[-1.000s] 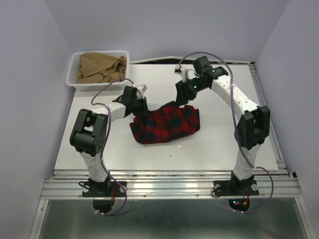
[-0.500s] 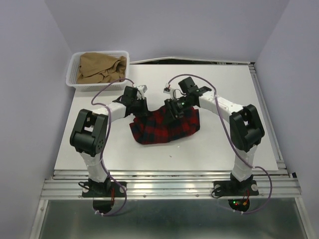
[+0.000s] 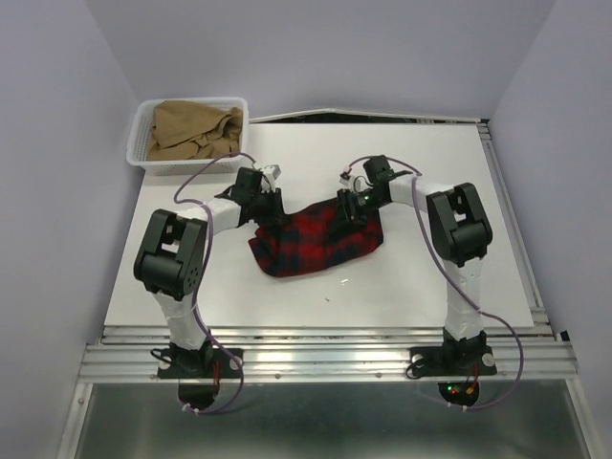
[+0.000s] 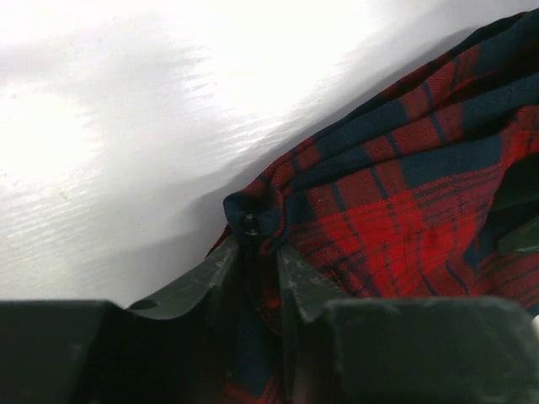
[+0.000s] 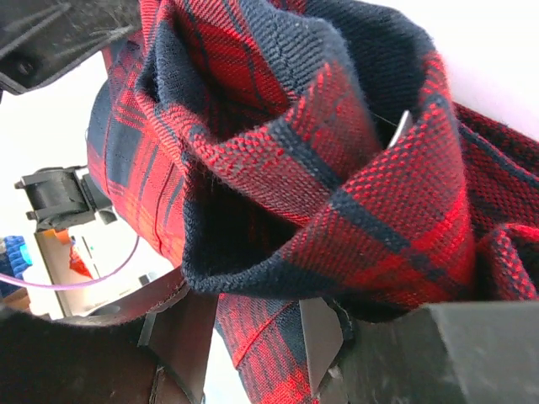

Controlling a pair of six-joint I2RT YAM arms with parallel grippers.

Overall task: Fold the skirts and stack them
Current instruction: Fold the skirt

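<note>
Two robot arms bolted at the near edge of a white table [image 3: 191, 287] reached inward over a red-and-navy tartan skirt [image 3: 316, 244], which lay crumpled in a low heap on the middle of the table between them. The left gripper [image 3: 272, 214] met the skirt's far left corner. Its wrist view showed its two dark fingers [image 4: 221, 271] drawn close together with a pinched fold of the plaid caught between them, the cloth bunching into a small knot at their tips and the rest spreading away to the right over the bare table. The right gripper [image 3: 348, 212] was down on the skirt's far right edge. Its wrist view showed its jaws standing on either side of a thick rolled fold of tartan, with a sliver of light between one finger and the cloth, and whether they gripped it could not be told. Well beyond, in the far left corner, a tan skirt [image 3: 191, 129] lay rumpled inside a white mesh basket [image 3: 139, 143], apart from both grippers
</note>
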